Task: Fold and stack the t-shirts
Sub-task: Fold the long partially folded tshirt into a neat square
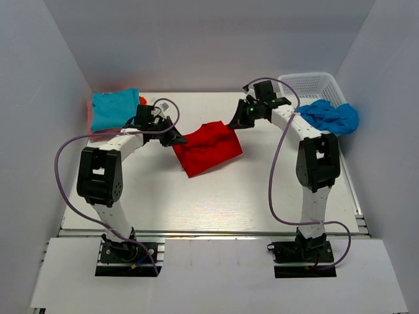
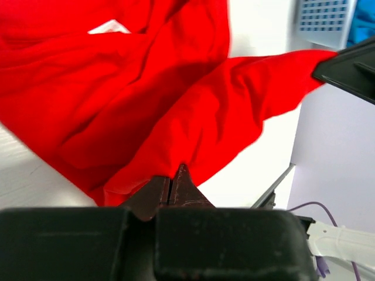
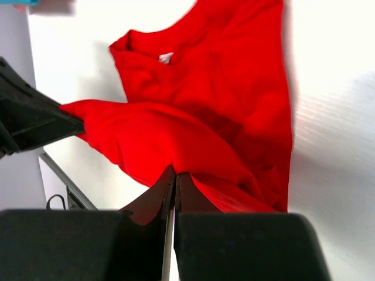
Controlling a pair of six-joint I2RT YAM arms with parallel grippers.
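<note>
Right, both sides are clamped: my left pincer (image 2: 173, 182) is pinched shut on one end of the red t-shirt (image 1: 208, 150), and my right pincer (image 3: 174, 177) is shut on the other end of the same edge. That edge stretches left to right between them, while the rest of the cloth drapes down onto the counter (image 1: 196, 209) toward the near side. By my reckoning the fold has to go across this taut line, and the turquoise t-shirt (image 1: 114, 108) in the far left corner lies nearer my left pincer.
</note>
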